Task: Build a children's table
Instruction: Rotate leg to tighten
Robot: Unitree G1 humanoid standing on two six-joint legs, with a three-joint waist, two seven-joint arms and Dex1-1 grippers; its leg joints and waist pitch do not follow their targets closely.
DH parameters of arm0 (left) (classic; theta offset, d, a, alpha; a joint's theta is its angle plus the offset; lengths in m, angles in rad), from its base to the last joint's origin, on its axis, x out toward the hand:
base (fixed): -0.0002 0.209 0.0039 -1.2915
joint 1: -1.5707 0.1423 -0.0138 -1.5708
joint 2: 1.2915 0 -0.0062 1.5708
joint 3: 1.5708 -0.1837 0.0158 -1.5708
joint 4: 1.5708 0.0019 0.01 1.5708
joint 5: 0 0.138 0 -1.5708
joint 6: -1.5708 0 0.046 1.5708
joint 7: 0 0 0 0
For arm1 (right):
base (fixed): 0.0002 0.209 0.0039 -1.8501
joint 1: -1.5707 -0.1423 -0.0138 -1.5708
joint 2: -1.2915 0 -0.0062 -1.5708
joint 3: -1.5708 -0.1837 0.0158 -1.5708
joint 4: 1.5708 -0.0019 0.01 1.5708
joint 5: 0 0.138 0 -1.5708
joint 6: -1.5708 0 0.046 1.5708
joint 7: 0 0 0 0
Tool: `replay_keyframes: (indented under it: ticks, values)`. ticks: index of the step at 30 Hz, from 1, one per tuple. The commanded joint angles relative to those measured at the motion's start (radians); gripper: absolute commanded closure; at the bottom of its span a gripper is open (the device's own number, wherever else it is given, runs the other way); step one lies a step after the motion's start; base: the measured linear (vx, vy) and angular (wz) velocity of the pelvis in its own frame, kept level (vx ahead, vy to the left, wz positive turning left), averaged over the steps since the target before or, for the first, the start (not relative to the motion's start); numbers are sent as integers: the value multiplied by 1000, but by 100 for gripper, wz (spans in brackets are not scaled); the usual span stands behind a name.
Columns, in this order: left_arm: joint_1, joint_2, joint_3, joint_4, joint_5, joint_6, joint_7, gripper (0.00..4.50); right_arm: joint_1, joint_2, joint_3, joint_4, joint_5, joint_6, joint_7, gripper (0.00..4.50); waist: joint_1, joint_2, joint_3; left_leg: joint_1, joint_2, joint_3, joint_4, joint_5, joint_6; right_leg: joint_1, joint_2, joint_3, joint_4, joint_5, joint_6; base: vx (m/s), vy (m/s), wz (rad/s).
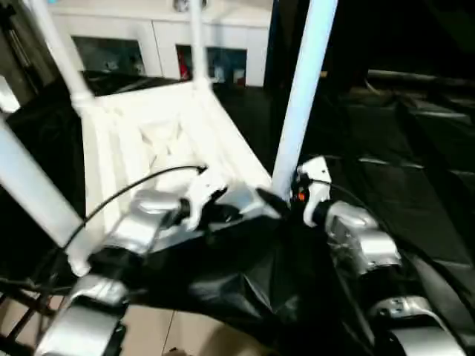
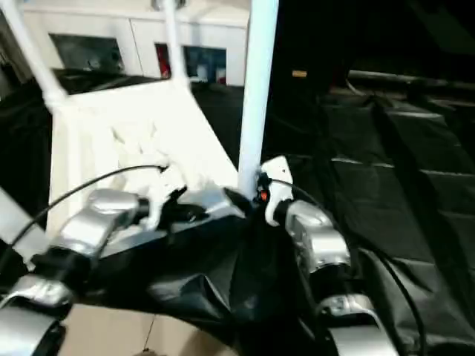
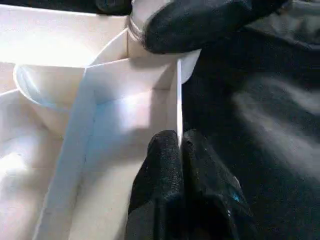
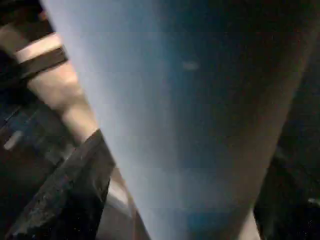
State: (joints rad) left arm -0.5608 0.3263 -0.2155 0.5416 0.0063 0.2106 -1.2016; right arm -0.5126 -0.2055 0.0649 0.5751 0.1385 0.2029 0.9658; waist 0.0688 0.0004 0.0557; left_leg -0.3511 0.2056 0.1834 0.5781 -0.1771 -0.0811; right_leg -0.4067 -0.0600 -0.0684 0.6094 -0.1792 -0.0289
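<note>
The white table top (image 1: pixel 148 141) lies upside down on black sheeting, ribbed underside up. Legs rise from its far-left corner (image 1: pixel 59 52), far-right corner (image 1: pixel 197 44) and near-left corner (image 1: pixel 33 189). A fourth leg (image 1: pixel 304 89) stands at the near-right corner socket. My right gripper (image 1: pixel 280 199) is half open around the base of this leg; in the right wrist view the leg (image 4: pixel 200 100) runs close past one black finger (image 4: pixel 75 190). My left gripper (image 3: pixel 181 150) is shut on the top's thin rim wall (image 3: pixel 178 100), just beside that corner.
A white cabinet with glass doors (image 1: pixel 156 37) stands behind the table. Black sheeting (image 1: pixel 415 170) covers the surface to the right and front. A strip of light floor (image 1: pixel 156 330) shows below my left forearm.
</note>
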Motion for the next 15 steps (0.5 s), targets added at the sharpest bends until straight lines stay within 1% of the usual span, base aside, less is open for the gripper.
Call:
replay_keyframes:
  ticks: [1, 2, 3, 5, 6, 7, 8, 9, 10, 11, 15]
  values:
    - [-3, -24, -44, -55, -59, -38, -71, 450, 7, 3, 105, -46, 24, 22, 149, 72, 9, -3, -67, -3, 29, -7, -57, -171, 70, 59, -74, 48, -70, -171, -211, 0, 0, 0]
    - [0, -17, -44, -56, -59, -41, -80, 450, 10, -11, 109, -52, 25, 23, 173, 72, 13, -4, -67, -1, 28, -6, -56, -173, 75, 58, -73, 48, -70, -171, -214, 0, 0, 0]
    - [4, -3, -42, -60, -58, -46, -97, 450, 19, -41, 121, -69, 23, 27, 227, 72, 18, -4, -65, 0, 29, -5, -56, -178, 74, 56, -75, 48, -73, -189, -211, 0, 0, 0]
    - [6, 3, -41, -61, -57, -48, -104, 450, 23, -55, 127, -76, 19, 26, 251, 72, 26, -4, -64, 4, 30, -3, -57, -187, 67, 52, -77, 50, -75, -210, -209, 0, 0, 0]
    - [11, 20, -36, -62, -54, -55, -124, 450, 31, -96, 144, -90, 7, 23, 309, 72, 29, -6, -64, 4, 29, -4, -57, -194, 62, 54, -76, 49, -77, -231, -200, 0, 0, 0]
    - [15, 28, -35, -64, -55, -56, -137, 450, 34, -114, 151, -95, 2, 22, 334, 72, 32, -5, -64, 6, 30, -4, -58, -200, 60, 52, -76, 49, -78, -241, -196, 0, 0, 0]
    - [15, 28, -35, -64, -55, -56, -137, 450, 34, -114, 151, -95, 2, 22, 334, 72, 32, -5, -63, 5, 31, -4, -58, -202, 60, 52, -77, 50, -78, -247, -195, 0, 0, 0]
    - [22, 44, -39, -75, -63, -57, -166, 450, 33, -142, 160, -101, 6, 29, 367, 72, 36, -5, -62, 5, 30, -5, -59, -204, 56, 51, -78, 50, -80, -262, -190, 0, 0, 0]
    - [24, 48, -41, -79, -67, -57, -172, 450, 32, -148, 162, -103, 11, 33, 374, 87, 36, -5, -63, 4, 30, -5, -58, -205, 54, 53, -78, 50, -79, -265, -189, 0, 0, 0]
    - [28, 53, -45, -84, -74, -55, -187, 450, 30, -154, 163, -106, 18, 42, 382, 87, 37, -5, -63, 2, 30, -6, -59, -201, 54, 54, -78, 50, -79, -267, -186, 0, 0, 0]
    - [33, 58, -51, -94, -81, -48, -216, 450, 26, -155, 161, -110, 30, 62, 396, 116, 40, -4, -65, 4, 30, -6, -58, -197, 51, 52, -77, 50, -79, -265, -184, 0, 0, 0]
